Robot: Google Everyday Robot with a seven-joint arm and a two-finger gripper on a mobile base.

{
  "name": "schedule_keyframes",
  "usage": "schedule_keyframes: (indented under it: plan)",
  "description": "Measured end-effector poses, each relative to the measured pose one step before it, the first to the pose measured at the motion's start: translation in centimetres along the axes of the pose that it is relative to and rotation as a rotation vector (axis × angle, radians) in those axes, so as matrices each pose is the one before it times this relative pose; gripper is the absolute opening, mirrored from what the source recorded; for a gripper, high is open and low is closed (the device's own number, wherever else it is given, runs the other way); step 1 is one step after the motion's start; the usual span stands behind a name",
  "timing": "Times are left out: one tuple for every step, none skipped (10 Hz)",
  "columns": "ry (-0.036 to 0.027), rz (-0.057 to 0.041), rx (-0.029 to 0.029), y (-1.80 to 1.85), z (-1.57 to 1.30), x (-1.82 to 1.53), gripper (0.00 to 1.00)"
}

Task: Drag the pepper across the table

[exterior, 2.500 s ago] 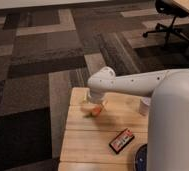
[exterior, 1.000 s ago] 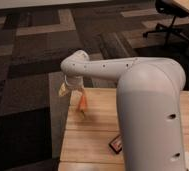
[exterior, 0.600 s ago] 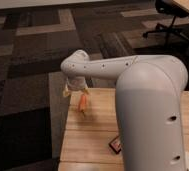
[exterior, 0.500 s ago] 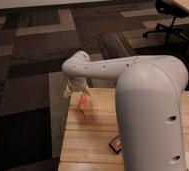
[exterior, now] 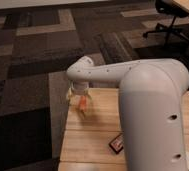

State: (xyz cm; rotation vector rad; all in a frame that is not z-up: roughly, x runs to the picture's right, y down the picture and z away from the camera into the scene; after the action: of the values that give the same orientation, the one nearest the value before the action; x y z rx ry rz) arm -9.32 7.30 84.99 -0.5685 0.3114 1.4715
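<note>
The pepper (exterior: 82, 104) is small, slim and orange-red. It stands at the far left corner of the light wooden table (exterior: 90, 137). My gripper (exterior: 80, 98) hangs from the white arm right over it. Its pale fingers (exterior: 71, 95) sit on both sides of the pepper's upper end, wide open. The pepper's lower tip touches the table top. My large white arm fills the right side of the view and hides much of the table.
A flat black-and-red packet (exterior: 117, 144) lies on the table nearer to me, partly behind my arm. The table's left edge runs just left of the pepper. Patterned carpet surrounds the table. An office chair (exterior: 169, 20) stands at the far right.
The gripper has moved a little toward the table's far left corner. In the last second it has hardly moved.
</note>
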Motion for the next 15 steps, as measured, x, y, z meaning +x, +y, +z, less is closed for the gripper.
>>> schedule_keyframes:
  plan:
    - [0.01037,-0.01874,-0.01445,0.778,0.500,0.319,0.74]
    - [0.01178,-0.01903,-0.00973,0.683,0.521,0.238,0.74]
    - [0.01298,-0.01644,-0.00818,0.472,0.530,0.153,0.74]
    - [0.00540,-0.01446,-0.00413,0.336,0.142,-0.124,0.74]
    - [0.00438,-0.02443,0.00028,0.413,0.011,-0.363,0.74]
    - [0.00027,-0.01040,0.00091,0.215,-0.059,-0.206,0.74]
    - [0.00218,-0.02119,0.00201,0.414,-0.022,-0.407,0.74]
    - [0.01369,-0.03851,-0.00728,1.104,0.523,-0.639,0.74]
    - [0.01032,-0.01687,-0.00630,0.583,0.401,-0.123,0.74]
    - [0.02562,-0.04177,-0.01888,1.650,0.917,-0.243,0.74]
    - [0.00963,-0.01529,-0.00516,0.570,0.283,-0.112,0.74]
    - [0.00704,-0.02448,-0.00544,0.736,0.142,-0.449,0.74]
    - [-0.00076,-0.05668,0.00216,1.643,-0.650,-1.277,0.74]
    - [0.00216,-0.02990,0.00409,0.951,-0.292,-0.462,0.74]
    - [-0.00192,-0.04338,0.01578,1.041,-0.801,-0.873,0.74]
